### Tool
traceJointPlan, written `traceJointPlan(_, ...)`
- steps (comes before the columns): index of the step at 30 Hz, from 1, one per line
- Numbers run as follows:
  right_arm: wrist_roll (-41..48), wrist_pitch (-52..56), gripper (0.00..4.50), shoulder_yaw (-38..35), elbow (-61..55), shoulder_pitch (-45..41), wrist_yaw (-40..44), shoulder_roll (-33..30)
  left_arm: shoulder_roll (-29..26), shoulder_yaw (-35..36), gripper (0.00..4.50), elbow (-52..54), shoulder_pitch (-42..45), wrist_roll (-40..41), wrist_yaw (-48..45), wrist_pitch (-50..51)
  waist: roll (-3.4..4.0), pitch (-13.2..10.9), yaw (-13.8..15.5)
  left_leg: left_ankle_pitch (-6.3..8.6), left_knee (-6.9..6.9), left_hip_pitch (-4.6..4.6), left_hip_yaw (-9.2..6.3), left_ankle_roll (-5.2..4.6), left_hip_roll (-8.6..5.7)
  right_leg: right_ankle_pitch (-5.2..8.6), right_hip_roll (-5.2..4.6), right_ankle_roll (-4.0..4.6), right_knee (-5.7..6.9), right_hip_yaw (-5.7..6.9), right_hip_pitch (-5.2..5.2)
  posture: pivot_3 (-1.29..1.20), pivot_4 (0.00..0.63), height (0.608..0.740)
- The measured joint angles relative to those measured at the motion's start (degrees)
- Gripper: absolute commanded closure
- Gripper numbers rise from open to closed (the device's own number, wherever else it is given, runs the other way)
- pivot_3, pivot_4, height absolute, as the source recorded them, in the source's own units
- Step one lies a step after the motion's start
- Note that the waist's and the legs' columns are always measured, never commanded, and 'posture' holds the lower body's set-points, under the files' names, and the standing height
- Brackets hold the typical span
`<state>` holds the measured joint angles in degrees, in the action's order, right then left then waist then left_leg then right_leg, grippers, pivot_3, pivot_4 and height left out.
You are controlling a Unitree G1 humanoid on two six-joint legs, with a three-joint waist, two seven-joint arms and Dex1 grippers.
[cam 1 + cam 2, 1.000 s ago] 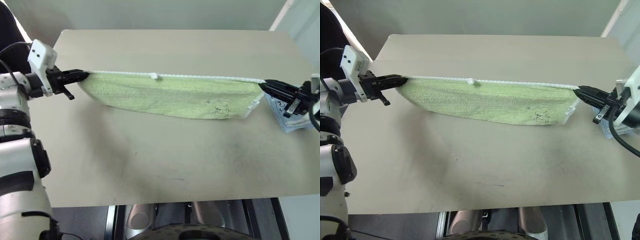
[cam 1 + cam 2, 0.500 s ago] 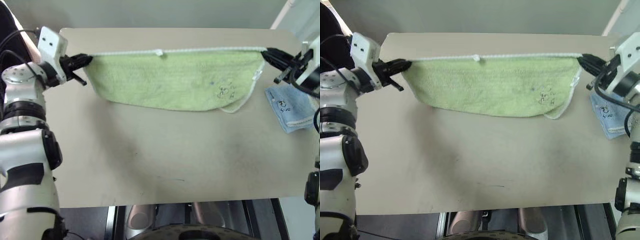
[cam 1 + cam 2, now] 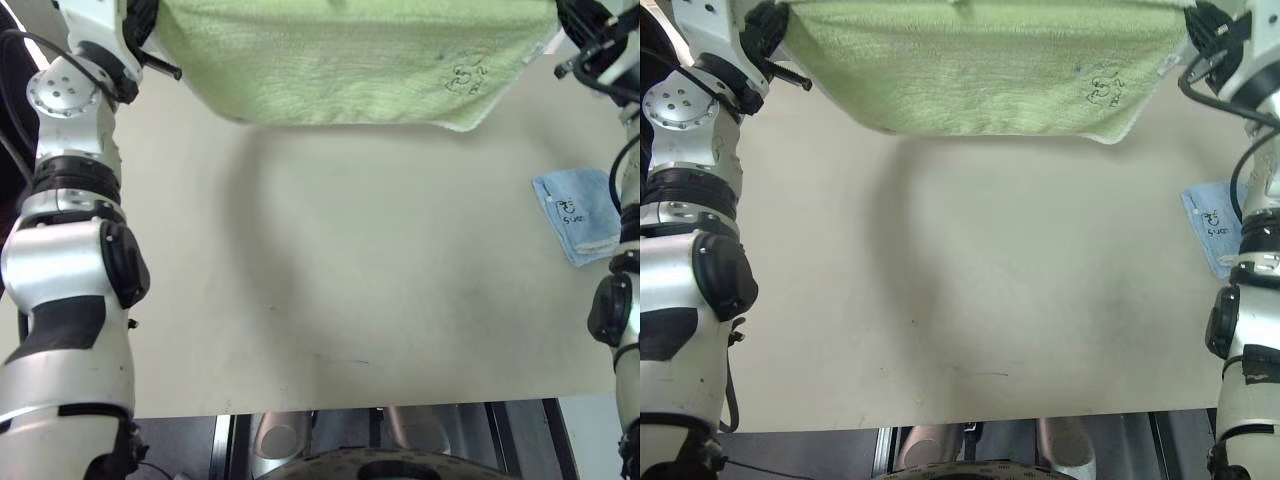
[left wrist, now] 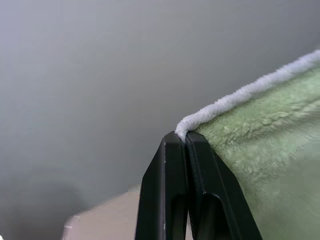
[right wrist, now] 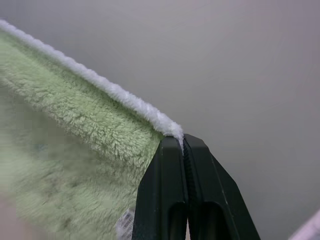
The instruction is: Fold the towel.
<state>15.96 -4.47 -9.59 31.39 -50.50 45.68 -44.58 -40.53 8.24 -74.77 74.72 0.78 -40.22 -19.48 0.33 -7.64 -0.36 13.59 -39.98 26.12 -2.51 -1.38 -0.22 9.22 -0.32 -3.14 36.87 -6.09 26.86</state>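
A: The towel (image 3: 350, 60) gets chopped off by the top edge in both eye views, so its upper hem is out of frame there.

B: Yep, and the little dark printed figure (image 3: 467, 78) is too small to make out. The blue cloth (image 3: 1215, 225) is half hidden behind the right arm.

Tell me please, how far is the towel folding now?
Done: both corners are pinched, left gripper and right gripper shut on the towel.
In hand: it hangs spread above the table.
Left: laying it down and folding; no finished fold shows.
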Motion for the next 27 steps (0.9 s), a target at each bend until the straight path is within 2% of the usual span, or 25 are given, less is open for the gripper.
traceJointPlan(5, 7.29, 10.52, 4.5, -3.49, -14.96, 16.23, 3.93, -1.38, -3.16, -0.43, 4.46, -0.11, -5.58, 0.22, -17.2, 4.72, 0.08, -0.04, -0.1, -0.01, -0.08, 0.21, 0.12, 0.41, 0.01, 0.14, 0.01, -0.11, 0.05, -0.09, 0.25, 0.0, 0.15, 0.728)
traceJointPlan(9, 13.78, 19.08, 4.5, -8.43, -31.37, 31.69, 8.26, -5.98, -6.55, -2.59, 4.46, 0.28, -9.3, -0.23, -30.22, 12.33, 0.01, -0.01, -0.1, 0.07, -0.09, 0.25, 0.11, 0.52, 0.09, 0.29, 0.05, -0.06, 0.03, -0.02, 0.22, 0.0, 0.15, 0.728)
traceJointPlan(13, 18.15, 25.56, 4.5, -12.12, -40.15, 41.66, 10.7, -7.78, -7.86, -5.0, 4.46, 1.42, -11.51, -1.88, -34.55, 15.46, 0.0, 0.0, 0.03, 0.47, -0.17, 0.13, 0.1, -0.15, 0.03, 0.47, -0.02, 0.28, 0.03, -0.06, 0.05, 0.0, 0.15, 0.728)
traceJointPlan(15, 19.28, 29.11, 4.5, -13.27, -44.35, 47.06, 11.96, -9.85, -8.43, -6.35, 4.46, 2.23, -12.27, -2.75, -35.41, 17.27, -0.04, 0.01, 0.19, 0.5, -0.19, -0.04, 0.11, -0.17, 0.01, 0.46, -0.06, 0.34, 0.03, -0.04, -0.11, 0.0, 0.15, 0.728)
traceJointPlan(19, 18.61, 29.56, 4.5, -14.59, -50.58, 58.54, 15.91, -11.85, -9.58, -9.75, 4.46, 4.61, -15.56, -4.84, -36.76, 17.35, -0.07, 0.03, 0.26, 0.43, -0.23, -0.37, 0.02, -0.22, -0.04, 0.35, -0.01, 0.39, 0.06, -0.13, -0.4, 0.0, 0.15, 0.728)
traceJointPlan(27, 18.68, 29.15, 4.5, -18.92, -56.79, 68.62, 20.02, -11.94, -11.54, -11.62, 4.46, 7.56, -22.46, -4.84, -38.31, 15.19, -0.11, 0.06, 0.04, 0.16, -0.21, -0.49, -0.03, -0.21, -0.06, 0.1, 0.07, 0.51, 0.11, -0.16, -0.44, 0.0, 0.15, 0.728)
